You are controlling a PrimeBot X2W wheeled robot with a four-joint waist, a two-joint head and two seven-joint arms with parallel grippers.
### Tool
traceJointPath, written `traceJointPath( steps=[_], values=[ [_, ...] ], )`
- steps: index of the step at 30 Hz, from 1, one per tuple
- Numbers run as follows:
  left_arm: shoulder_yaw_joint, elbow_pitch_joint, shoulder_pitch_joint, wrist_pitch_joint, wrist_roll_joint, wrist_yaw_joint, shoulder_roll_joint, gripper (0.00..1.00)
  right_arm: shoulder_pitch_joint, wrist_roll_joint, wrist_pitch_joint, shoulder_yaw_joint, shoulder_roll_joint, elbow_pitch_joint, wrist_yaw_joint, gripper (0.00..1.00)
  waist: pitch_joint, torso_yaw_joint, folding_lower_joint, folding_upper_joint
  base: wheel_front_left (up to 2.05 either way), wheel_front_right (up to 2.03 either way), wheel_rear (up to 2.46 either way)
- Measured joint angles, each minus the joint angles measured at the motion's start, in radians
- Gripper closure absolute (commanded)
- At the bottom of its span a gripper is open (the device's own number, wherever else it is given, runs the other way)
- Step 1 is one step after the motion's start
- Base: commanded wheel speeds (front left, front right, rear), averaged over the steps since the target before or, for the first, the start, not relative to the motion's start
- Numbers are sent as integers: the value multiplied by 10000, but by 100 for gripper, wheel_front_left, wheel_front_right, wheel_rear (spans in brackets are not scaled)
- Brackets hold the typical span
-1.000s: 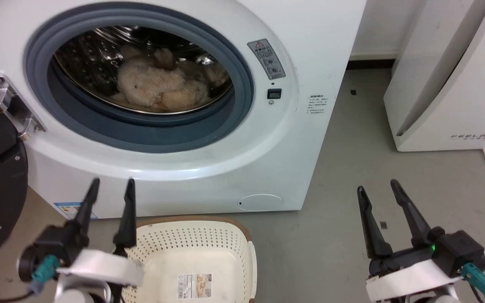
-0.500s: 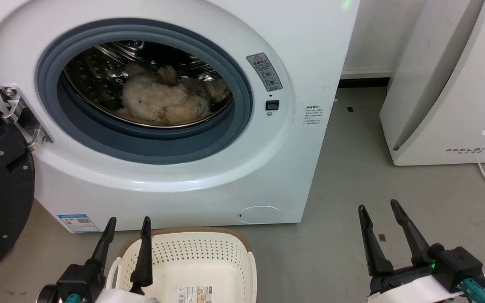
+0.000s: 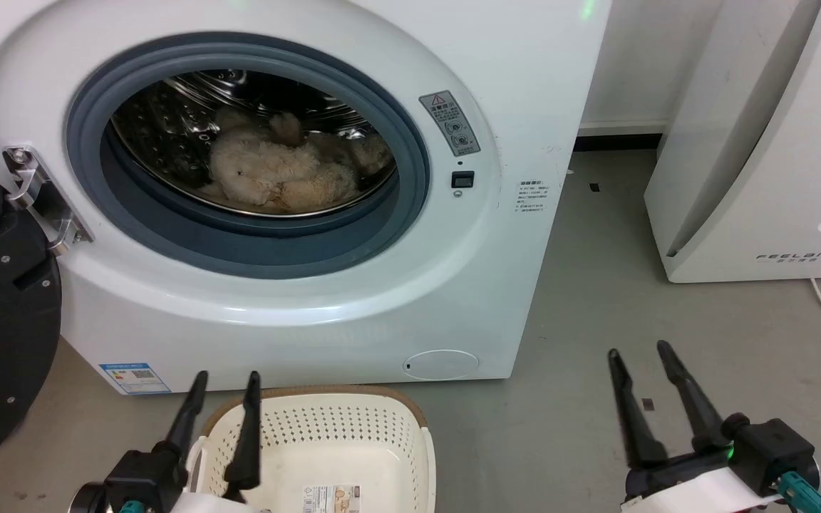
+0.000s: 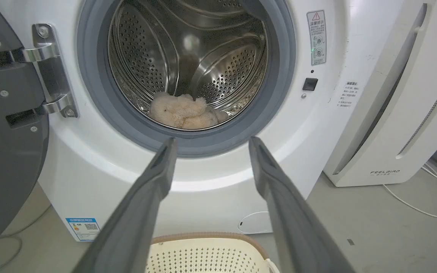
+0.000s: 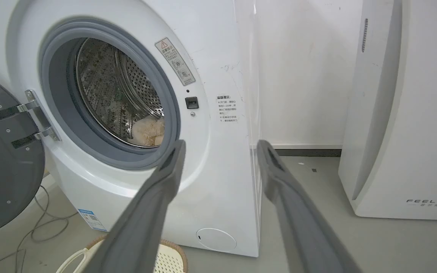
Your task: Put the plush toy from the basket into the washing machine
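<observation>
Fluffy cream-beige plush toy (image 3: 279,174) lies at eleven o'clock inside the white front-loading washing machine (image 3: 453,285), left claw (image 3: 226,376) at seven, over the oval cream perforated basket (image 3: 325,392), and right claw (image 3: 637,349) at five both hang released.

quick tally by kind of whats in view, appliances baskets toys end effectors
appliances: 2 (washer, white unit)
basket: 1
plush toy: 1
end effectors: 2 (left end effector, right end effector)
total: 6
</observation>
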Motion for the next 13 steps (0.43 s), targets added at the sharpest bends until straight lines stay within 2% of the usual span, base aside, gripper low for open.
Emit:
traceJointPath(
  steps=[13],
  values=[
    [2,-10,-5,180,65,12,-33,100,-1,-27,159,-50,0,-4,0,100,-44,27,0,0,0,0,0]
  ],
)
